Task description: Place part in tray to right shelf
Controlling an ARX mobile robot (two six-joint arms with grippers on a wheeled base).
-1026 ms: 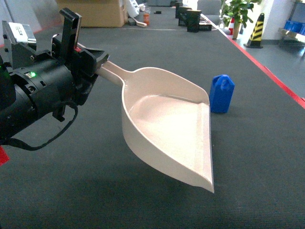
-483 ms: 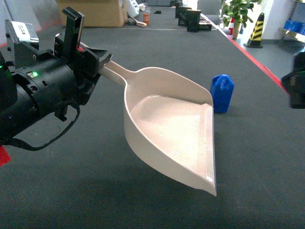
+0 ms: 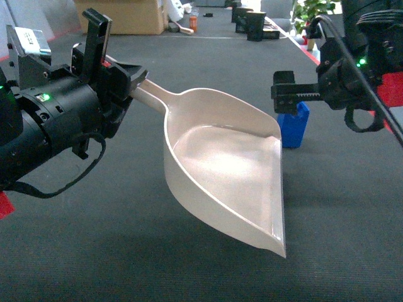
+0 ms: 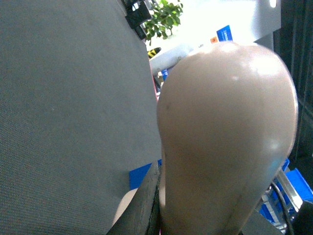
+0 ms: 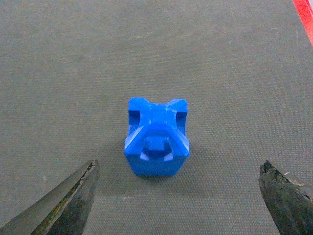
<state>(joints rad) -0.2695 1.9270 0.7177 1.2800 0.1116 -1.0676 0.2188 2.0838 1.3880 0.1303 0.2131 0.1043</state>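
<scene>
Head view: left end effector [image 3: 129, 78] clamped on the long handle of the tray [image 3: 223, 160], holding the beige scoop tilted above the dark grey worktop [image 3: 94, 251], open straight edge toward the right and near side. Tray bowl holds nothing. Part [image 3: 293, 126], bright blue, stands upright on the worktop just beyond the tray's far right corner, apart from it. Right end effector [image 3: 284, 99] hangs directly over the part, hiding its top; whether its fingers are spread cannot be read from this angle. Far side: cardboard box [image 3: 123, 16], black bins [image 3: 252, 25], potted plant [image 3: 315, 16].

Left wrist view: tray's rounded beige underside [image 4: 225, 137] fills the centre right of the picture, grey worktop to the left; the grip itself is not visible.

Right wrist view: looking down at a slant on the part [image 5: 156, 137], peaked top with cut-outs facing up, resting on the worktop. Two dark fingertips [image 5: 63, 200] sit at the lower corners, spread wide, both well clear of the part.
</scene>
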